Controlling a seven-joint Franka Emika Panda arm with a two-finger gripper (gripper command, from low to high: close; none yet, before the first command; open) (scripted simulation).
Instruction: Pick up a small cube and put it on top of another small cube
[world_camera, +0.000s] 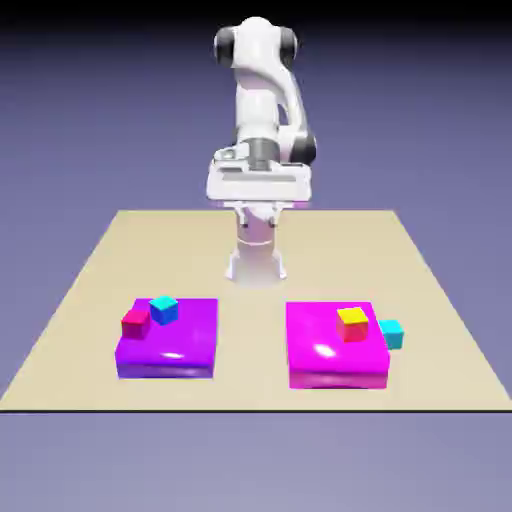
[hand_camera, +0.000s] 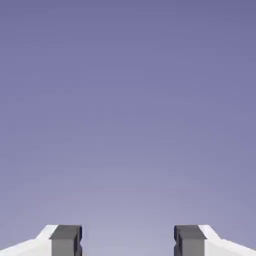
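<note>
While yellow-topped cube (world_camera: 352, 325) sits on magenta slab (world_camera: 336, 345), hand (hand_camera: 128, 242) hovers w/ fingers wide apart, nothing btwn

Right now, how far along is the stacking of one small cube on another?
Nothing looks done: the yellow-topped cube has nothing on it, nor does any other cube. Nothing is in hand; the gripper is open and empty. Picking up a cube, carrying it over and setting it on another are all left.

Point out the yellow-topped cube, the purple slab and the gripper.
Yellow-topped cube (world_camera: 353, 330): exterior view, red side.
Purple slab (world_camera: 190, 336): exterior view, bare top.
Gripper (hand_camera: 128, 241): hand view, midway between fingertips.
</note>
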